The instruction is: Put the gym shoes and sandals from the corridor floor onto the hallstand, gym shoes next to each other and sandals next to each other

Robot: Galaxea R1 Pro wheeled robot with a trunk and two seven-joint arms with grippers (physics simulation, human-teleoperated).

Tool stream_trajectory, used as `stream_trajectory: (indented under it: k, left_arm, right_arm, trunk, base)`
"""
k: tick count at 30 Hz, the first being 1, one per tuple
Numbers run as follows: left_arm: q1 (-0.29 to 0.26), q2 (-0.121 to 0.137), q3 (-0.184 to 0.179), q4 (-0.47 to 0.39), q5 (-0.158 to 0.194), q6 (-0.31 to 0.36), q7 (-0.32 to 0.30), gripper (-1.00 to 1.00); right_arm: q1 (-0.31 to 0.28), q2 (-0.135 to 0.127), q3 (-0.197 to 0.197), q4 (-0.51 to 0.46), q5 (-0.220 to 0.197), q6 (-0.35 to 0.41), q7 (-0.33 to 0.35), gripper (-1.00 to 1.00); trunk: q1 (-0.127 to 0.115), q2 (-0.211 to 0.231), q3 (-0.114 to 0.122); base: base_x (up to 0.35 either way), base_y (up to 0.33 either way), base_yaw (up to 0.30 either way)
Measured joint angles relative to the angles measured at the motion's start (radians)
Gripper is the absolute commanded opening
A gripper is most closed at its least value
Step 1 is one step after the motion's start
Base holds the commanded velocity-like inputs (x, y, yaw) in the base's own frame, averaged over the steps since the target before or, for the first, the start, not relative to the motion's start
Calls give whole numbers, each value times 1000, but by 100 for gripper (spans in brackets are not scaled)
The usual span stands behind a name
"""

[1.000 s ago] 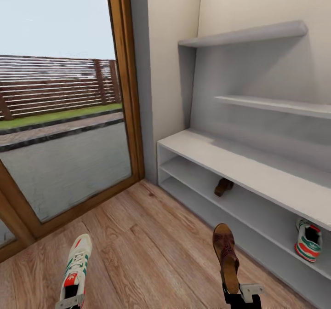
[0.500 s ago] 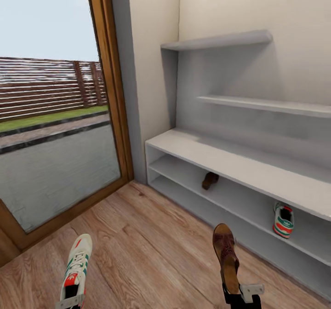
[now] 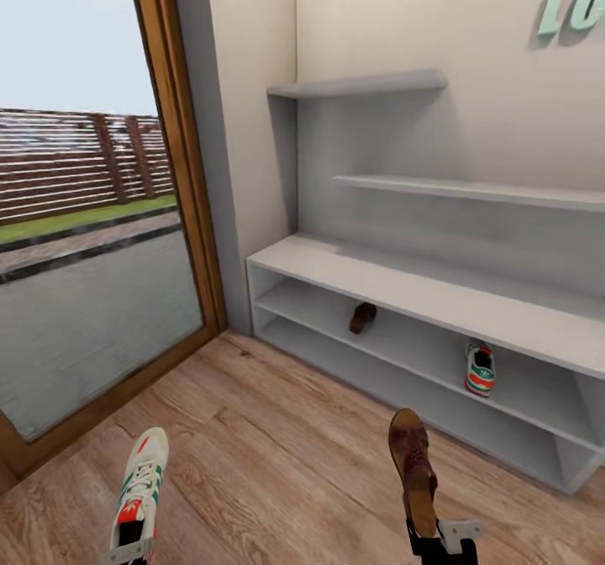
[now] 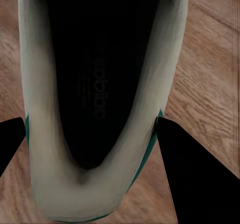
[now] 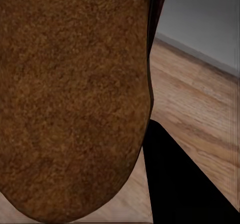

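My left gripper [image 3: 126, 553] is shut on the heel of a white gym shoe [image 3: 139, 489] with green stripes, held above the corridor floor [image 3: 277, 447] at the lower left. The left wrist view looks into that gym shoe [image 4: 95, 99] between the two black fingers [image 4: 192, 179]. A brown sandal [image 3: 412, 464] is held by its heel in my shut right gripper [image 3: 440, 540]; its footbed [image 5: 75, 99] is close up in the right wrist view. Ahead on the right stands the grey hallstand [image 3: 403, 287]. On its middle tier sit another sandal [image 3: 362, 317] and another gym shoe [image 3: 480, 369], well apart.
A glass door in a wooden frame [image 3: 181, 170] stands at the left, with a wall corner between it and the rack. Two staggered shelves [image 3: 361, 86] hang above the bench. Teal letters [image 3: 576, 6] are on the wall at top right.
The whole picture has shifted left and the rack looks smaller, so the camera has turned right and drawn back. Both held shoes keep their places in the view.
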Motion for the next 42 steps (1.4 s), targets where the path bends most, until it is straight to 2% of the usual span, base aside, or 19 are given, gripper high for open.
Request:
stream_trajectory:
  k: [9, 19, 42]
  left_arm:
    - [0, 0, 0, 0, 0, 0, 0, -100]
    - [0, 0, 0, 0, 1, 0, 1, -100]
    - [0, 0, 0, 0, 1, 0, 0, -100]
  right_arm:
    - [0, 0, -1, 0, 0, 0, 0, -100]
    - [0, 0, 0, 0, 0, 0, 0, -100]
    - [0, 0, 0, -1, 0, 0, 0, -100]
  trunk:
    - [0, 0, 6]
    - [0, 0, 13]
    - [0, 0, 29]
  base:
    - [-52, 49, -232]
    - [-172, 169, -232]
    - [-6, 6, -232]
